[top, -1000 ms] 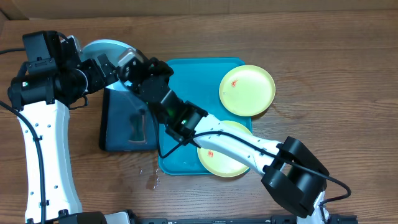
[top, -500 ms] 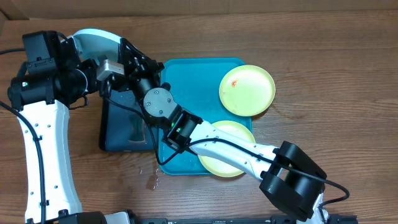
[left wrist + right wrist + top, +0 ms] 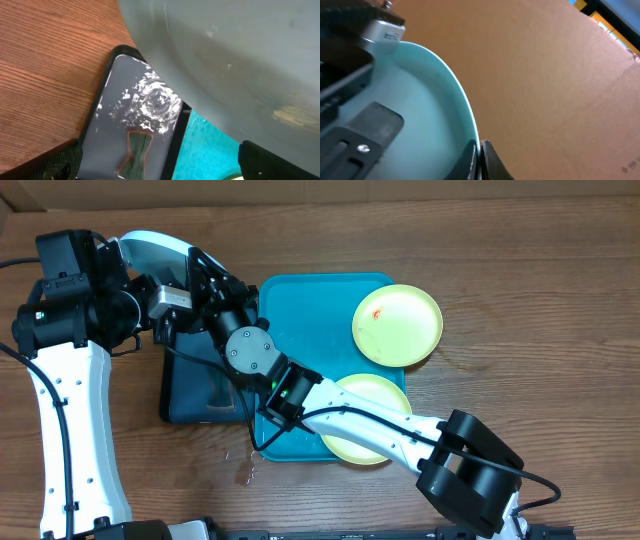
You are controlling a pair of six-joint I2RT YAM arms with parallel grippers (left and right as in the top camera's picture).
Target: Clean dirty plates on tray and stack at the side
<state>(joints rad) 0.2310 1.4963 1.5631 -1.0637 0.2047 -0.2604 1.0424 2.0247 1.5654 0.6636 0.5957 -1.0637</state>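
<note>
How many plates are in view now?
3. The blue plate, held by the right gripper at the far left; a yellow plate overhanging the tray's right rim; a second yellow plate at its near edge, partly under an arm. More could hide under the arms.

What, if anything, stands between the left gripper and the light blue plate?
Nothing visible does. In the left wrist view the light blue plate fills the space just beyond the open left gripper, and the wet navy tray lies lower down, beneath it. The right gripper is shut on the plate's rim.
</note>
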